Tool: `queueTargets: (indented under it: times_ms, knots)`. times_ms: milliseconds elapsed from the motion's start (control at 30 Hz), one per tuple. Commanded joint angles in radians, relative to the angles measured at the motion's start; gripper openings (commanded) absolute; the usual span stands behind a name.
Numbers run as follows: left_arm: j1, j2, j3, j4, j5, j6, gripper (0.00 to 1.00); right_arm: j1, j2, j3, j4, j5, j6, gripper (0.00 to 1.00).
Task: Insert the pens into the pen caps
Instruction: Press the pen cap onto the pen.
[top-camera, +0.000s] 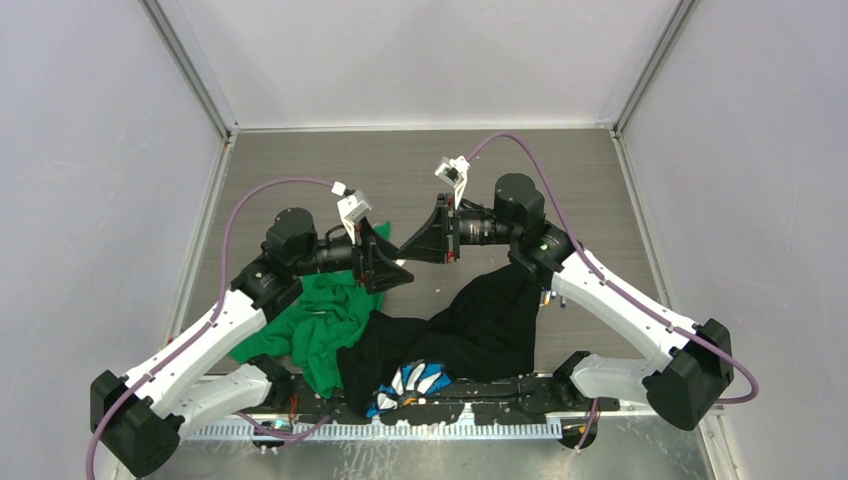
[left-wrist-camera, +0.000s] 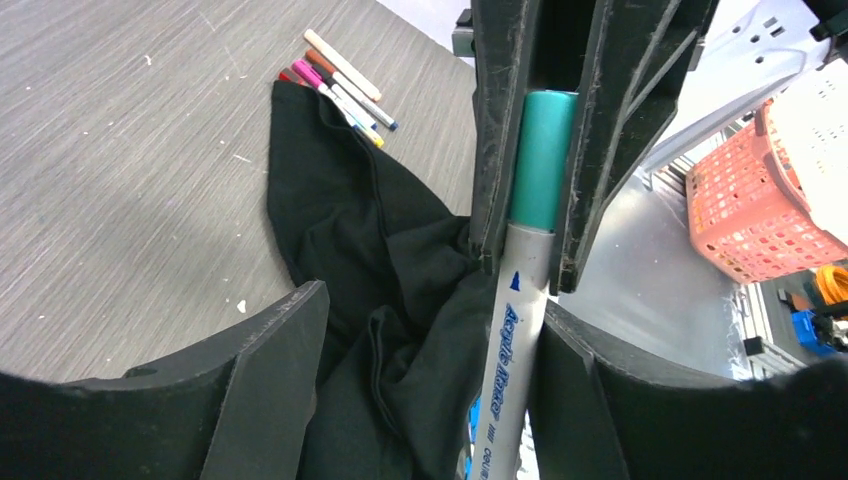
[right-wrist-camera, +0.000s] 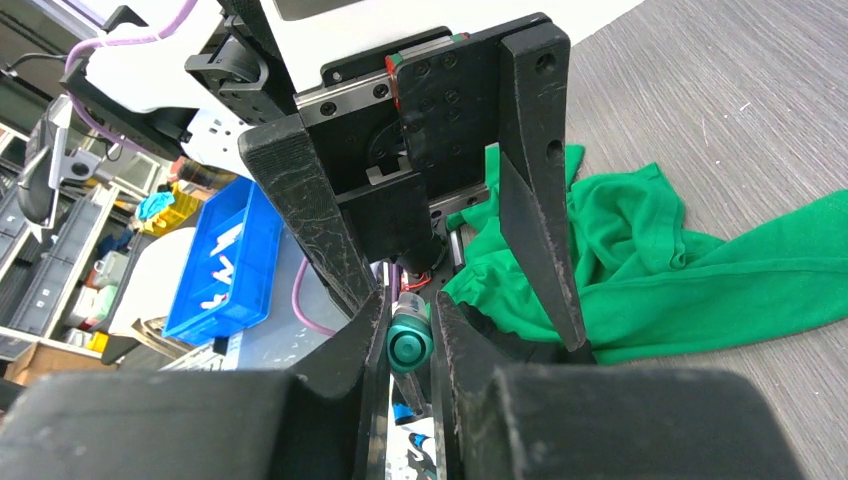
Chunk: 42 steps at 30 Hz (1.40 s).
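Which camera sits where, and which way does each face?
Top external: above and behind the bases, facing down at the table; both arms show, left gripper facing right gripper.
Left wrist: on the left arm, facing along its open fingers toward the right gripper clamping the teal cap.
Right wrist: faces along its own fingers toward the left gripper and green cloth.
Both wrist views share the teal cap.

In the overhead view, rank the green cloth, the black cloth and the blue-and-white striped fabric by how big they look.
1. Largest: the crumpled black cloth.
2. Next: the crumpled green cloth; both are partly covered.
3. Smallest: the blue-and-white striped fabric.
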Motion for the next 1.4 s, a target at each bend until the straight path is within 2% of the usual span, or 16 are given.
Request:
queueTargets:
  times_ms: [0, 67, 133, 200, 367, 467, 667, 700, 733, 800, 833, 933, 1033, 1167, 1267, 1367]
  knots:
    - [-0.003, 0.005, 0.043, 0.095, 0.015, -0.046, 0.64, 0.008, -0.006, 0.009, 0.035, -0.03, -0.005, 0.01]
    - [-0.003, 0.005, 0.04, 0.101, 0.019, -0.052, 0.55, 0.011, -0.007, 0.01, 0.031, -0.031, -0.008, 0.01]
    - [-0.003, 0.008, 0.039, 0.106, 0.023, -0.057, 0.52, 0.014, -0.005, 0.01, 0.022, -0.031, -0.015, 0.01]
    - [-0.003, 0.011, 0.039, 0.112, 0.025, -0.062, 0.41, 0.017, 0.003, 0.016, -0.003, -0.029, -0.034, 0.01]
    - [-0.003, 0.014, 0.041, 0.117, 0.036, -0.074, 0.4, 0.022, 0.016, 0.036, -0.07, -0.026, -0.081, 0.01]
    - [-0.003, 0.023, 0.039, 0.115, 0.055, -0.076, 0.21, 0.022, 0.018, 0.045, -0.078, -0.025, -0.089, 0.01]
    - [-0.003, 0.03, 0.03, 0.101, 0.084, -0.073, 0.01, 0.023, 0.012, 0.049, -0.075, 0.002, -0.091, 0.01]
    - [-0.003, 0.027, 0.028, 0.093, 0.079, -0.064, 0.0, 0.023, 0.011, 0.05, -0.076, 0.002, -0.092, 0.07]
    - [-0.003, 0.022, 0.026, 0.085, 0.075, -0.056, 0.0, 0.022, 0.009, 0.049, -0.075, 0.001, -0.089, 0.18]
    - [-0.003, 0.014, 0.024, 0.069, 0.062, -0.043, 0.0, 0.022, 0.0, 0.05, -0.073, 0.001, -0.088, 0.46]
    - [-0.003, 0.008, 0.022, 0.067, 0.06, -0.038, 0.0, 0.019, -0.006, 0.051, -0.073, 0.004, -0.087, 0.56]
    - [-0.003, 0.001, 0.021, 0.062, 0.066, -0.03, 0.0, 0.006, -0.029, 0.051, -0.069, 0.027, -0.082, 0.73]
    - [-0.003, 0.001, 0.025, 0.053, 0.078, -0.019, 0.0, -0.011, -0.05, 0.05, -0.059, 0.049, -0.071, 0.79]
    - [-0.003, -0.001, 0.026, 0.046, 0.089, -0.011, 0.0, -0.036, -0.063, 0.051, -0.058, 0.083, -0.053, 0.8]
    - [-0.003, -0.002, 0.024, 0.046, 0.093, -0.01, 0.0, -0.045, -0.058, 0.046, -0.045, 0.075, -0.039, 0.79]
    - [-0.003, -0.005, 0.025, 0.049, 0.097, -0.009, 0.0, -0.047, -0.05, 0.044, -0.04, 0.067, -0.031, 0.73]
